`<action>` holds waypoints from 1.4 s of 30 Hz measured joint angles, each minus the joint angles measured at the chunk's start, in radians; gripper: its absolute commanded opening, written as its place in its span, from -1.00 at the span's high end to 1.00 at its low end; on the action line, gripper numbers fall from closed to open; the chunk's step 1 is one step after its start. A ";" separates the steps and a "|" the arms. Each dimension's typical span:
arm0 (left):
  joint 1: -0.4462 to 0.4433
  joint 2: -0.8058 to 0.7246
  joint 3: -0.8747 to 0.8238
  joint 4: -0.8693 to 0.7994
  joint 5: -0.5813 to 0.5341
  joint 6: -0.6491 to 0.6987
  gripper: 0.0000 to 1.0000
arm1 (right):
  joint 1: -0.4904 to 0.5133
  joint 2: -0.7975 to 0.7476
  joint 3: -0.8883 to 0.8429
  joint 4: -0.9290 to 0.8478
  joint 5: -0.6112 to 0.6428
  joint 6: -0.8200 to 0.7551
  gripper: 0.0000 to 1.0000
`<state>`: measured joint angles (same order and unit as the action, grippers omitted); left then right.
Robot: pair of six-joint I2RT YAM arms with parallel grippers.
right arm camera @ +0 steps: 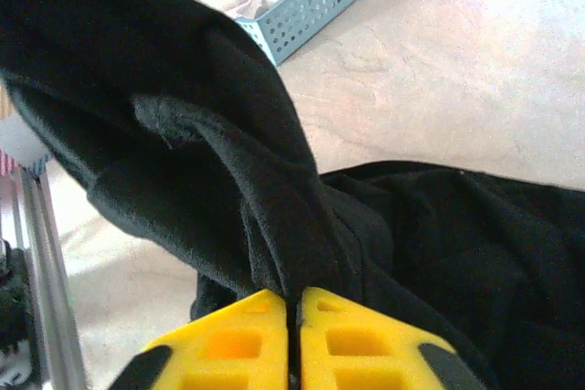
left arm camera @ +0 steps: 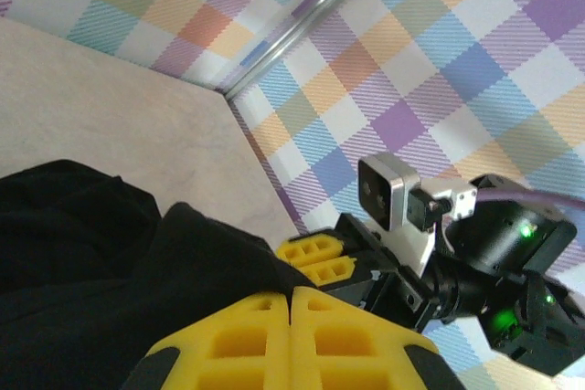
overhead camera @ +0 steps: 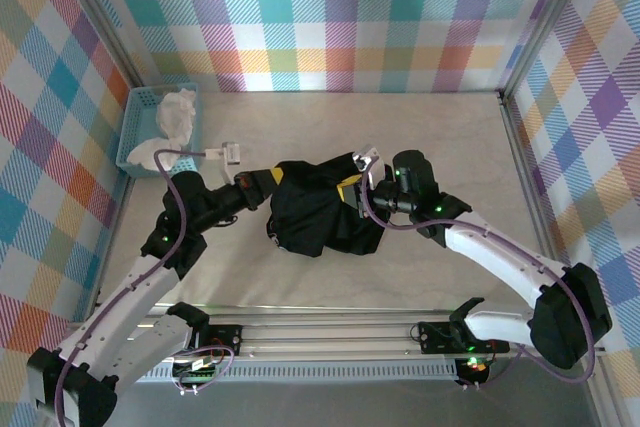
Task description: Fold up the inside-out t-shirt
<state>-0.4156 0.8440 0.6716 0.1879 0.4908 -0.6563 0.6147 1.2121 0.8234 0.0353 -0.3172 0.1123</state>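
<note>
T-shirt clamped between left gripper, right gripper.

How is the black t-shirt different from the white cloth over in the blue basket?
The t-shirt is black, the white cloth pale. The t-shirt is bunched mid-table; the white cloth sits inside the basket at the far left. The left gripper and right gripper pinch the t-shirt, while nothing touches the white cloth. The t-shirt looks the bigger heap. Both are crumpled fabric.
</note>
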 measured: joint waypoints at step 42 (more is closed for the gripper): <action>0.052 -0.044 -0.047 -0.115 -0.034 0.084 1.00 | -0.095 0.007 0.052 -0.026 -0.320 -0.035 0.69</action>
<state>-0.3637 0.8001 0.6250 0.0731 0.4568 -0.5728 0.5194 1.2190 0.8753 0.0090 -0.6373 0.0769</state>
